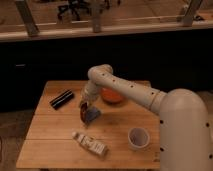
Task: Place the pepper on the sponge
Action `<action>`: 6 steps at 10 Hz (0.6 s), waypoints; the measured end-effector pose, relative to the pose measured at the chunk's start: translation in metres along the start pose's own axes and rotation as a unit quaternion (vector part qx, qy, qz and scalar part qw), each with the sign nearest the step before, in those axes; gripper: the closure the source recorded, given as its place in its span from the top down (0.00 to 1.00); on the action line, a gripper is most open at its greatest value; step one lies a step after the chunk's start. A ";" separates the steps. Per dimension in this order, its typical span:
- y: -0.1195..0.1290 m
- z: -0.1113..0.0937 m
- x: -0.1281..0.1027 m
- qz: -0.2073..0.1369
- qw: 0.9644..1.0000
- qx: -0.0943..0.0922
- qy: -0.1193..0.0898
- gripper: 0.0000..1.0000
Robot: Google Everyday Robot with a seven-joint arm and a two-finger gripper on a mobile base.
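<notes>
**Wooden tabletop point(55, 131): tool point(84, 110) closed on the pepper point(82, 112) at the sponge point(93, 115)**

From my station I see the arm point(130, 90) reaching in from 4 o'clock, with the tool low near the tabletop's middle. Its fingers are pinched on the dark red pepper, which hangs at the blue-grey sponge's 9 o'clock edge; I cannot tell whether they touch. Around the sponge, the orange bowl point(112, 96) sits at 1 o'clock, the black cylinder point(61, 99) at 10, the flattened carton point(90, 144) at 6 and the white cup point(138, 138) at 4.
</notes>
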 end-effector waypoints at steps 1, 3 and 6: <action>0.003 0.000 0.001 0.004 1.000 0.000 0.002 0.04; 0.004 0.003 0.002 0.009 1.000 0.002 0.003 0.04; 0.012 0.005 0.005 0.024 1.000 0.003 0.007 0.04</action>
